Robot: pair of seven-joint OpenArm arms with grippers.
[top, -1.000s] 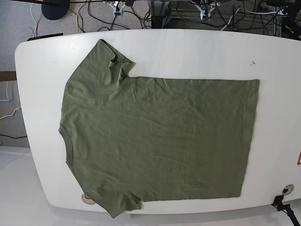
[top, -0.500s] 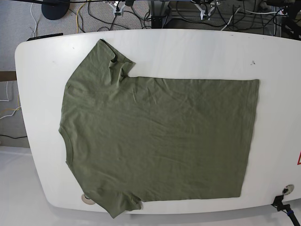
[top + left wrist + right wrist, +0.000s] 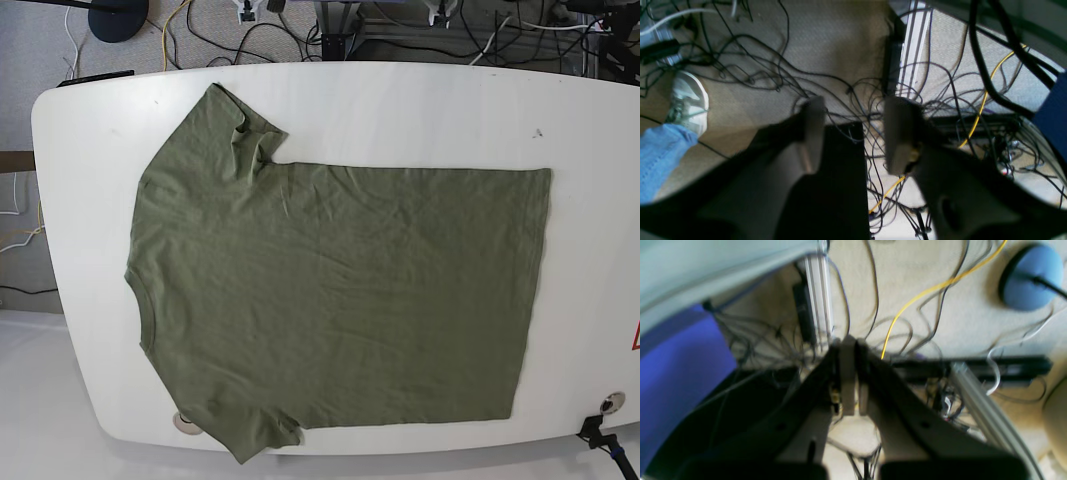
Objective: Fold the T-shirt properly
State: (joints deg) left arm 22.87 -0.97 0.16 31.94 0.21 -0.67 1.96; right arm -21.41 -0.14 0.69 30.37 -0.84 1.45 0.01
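One olive-green T-shirt (image 3: 330, 300) lies spread flat across the white worktop (image 3: 400, 110), collar toward the worktop's left end and hem toward its right end, with no fold yet made. The far sleeve is bunched and partly turned over on itself near the worktop's back edge, while the near sleeve reaches the front edge and overhangs it slightly. Light creases run across the body.

Neither arm is over the worktop; both wrist views look down on the carpet and a tangle of cables behind it. The left pincer (image 3: 853, 133) stands with its jaws parted and nothing between them. The right pincer (image 3: 850, 376) has its jaws pressed together, also empty.

The cloth looks thin, light and limp: it should drape and sag when lifted, slide easily on the smooth worktop and wrinkle if dragged. It offers no stiff edge, so a pinch at a seam is the likely hold – the shoulder and hem corners along one long side, one for each pincer, so the side can be carried over evenly. The crumpled far sleeve may need flattening first
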